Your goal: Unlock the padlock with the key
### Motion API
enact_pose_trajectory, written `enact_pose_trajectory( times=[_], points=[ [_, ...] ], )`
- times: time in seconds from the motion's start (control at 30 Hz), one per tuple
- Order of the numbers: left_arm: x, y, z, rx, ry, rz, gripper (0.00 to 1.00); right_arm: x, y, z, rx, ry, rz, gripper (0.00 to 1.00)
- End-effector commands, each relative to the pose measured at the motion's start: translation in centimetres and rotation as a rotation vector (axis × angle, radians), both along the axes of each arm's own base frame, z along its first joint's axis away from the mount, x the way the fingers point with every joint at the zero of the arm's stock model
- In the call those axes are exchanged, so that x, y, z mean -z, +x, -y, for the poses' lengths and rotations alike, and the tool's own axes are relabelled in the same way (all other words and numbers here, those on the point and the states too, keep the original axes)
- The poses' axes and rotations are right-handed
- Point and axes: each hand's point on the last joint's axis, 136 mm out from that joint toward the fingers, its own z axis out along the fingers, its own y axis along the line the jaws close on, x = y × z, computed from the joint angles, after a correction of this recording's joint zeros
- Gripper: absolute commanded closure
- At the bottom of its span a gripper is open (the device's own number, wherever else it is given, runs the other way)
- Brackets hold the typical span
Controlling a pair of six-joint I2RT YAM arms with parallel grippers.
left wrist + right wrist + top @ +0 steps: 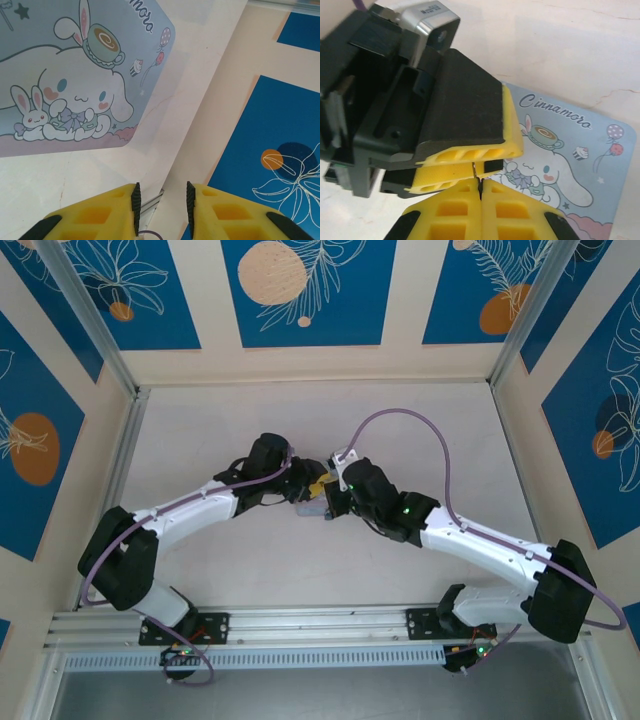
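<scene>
Walls [300, 290] of cream board close the cell in on three sides. They carry deep blue panels printed with white line-drawn leaves and orange or peach discs. Slanting aluminium posts [90, 315] mark the back corners. The bench [250, 430] is a pale, off-white matt slab, and the wrist views show faint hairline veins running through it. Along its near edge lies a grooved aluminium rail [320, 625], to which both arm bases are bolted.

The left arm [190, 510] and the right arm [480, 540] reach inward and meet near the middle of the bench. A purple cable [420, 425] loops high over the right one.

The pale blue tin [75, 75], printed with a white long-eared cartoon character, lies flat on the bench just beside the two wrists.

The left gripper [162, 197] hangs over bare bench near a rounded corner of the tin. Its yellow fingers stand a little apart, with a clear gap between the ribbed black pads. The right gripper [481, 187] has its yellow fingertips pressed together. They pinch the key [476, 171], a thin dark sliver that sticks out from them up to the left gripper's fingers, above the tin.
</scene>
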Motion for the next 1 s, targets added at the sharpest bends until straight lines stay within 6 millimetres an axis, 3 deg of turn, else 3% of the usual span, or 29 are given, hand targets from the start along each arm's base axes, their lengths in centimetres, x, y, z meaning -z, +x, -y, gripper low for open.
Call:
enact_pose_trajectory(
  times=[0.0, 0.57, 0.83, 0.87, 0.97],
  points=[
    [0.1, -0.4, 0.1, -0.002, 0.000, -0.010, 0.71, -1.2, 1.0, 0.6, 0.048, -0.036, 0.059, 1.00],
    [0.0, -0.8, 1.0, 0.018, -0.013, -0.009, 0.83, -0.8, 1.3, 0.1, 0.044, -0.043, 0.051, 1.00],
    [0.7, -0.9, 0.8, 0.019, 0.007, -0.017, 1.00, -0.7, 1.4, 0.1, 0.050, -0.040, 0.041, 1.00],
    [1.0, -0.9, 0.6, 0.018, 0.016, -0.018, 1.00, -0.7, 1.3, 0.3, 0.056, -0.037, 0.033, 0.97],
    [1.5, -0.7, 0.3, 0.030, 0.058, 0.001, 1.00, -1.3, 1.3, 1.7, 0.109, 0.014, 0.000, 0.37]
  ],
)
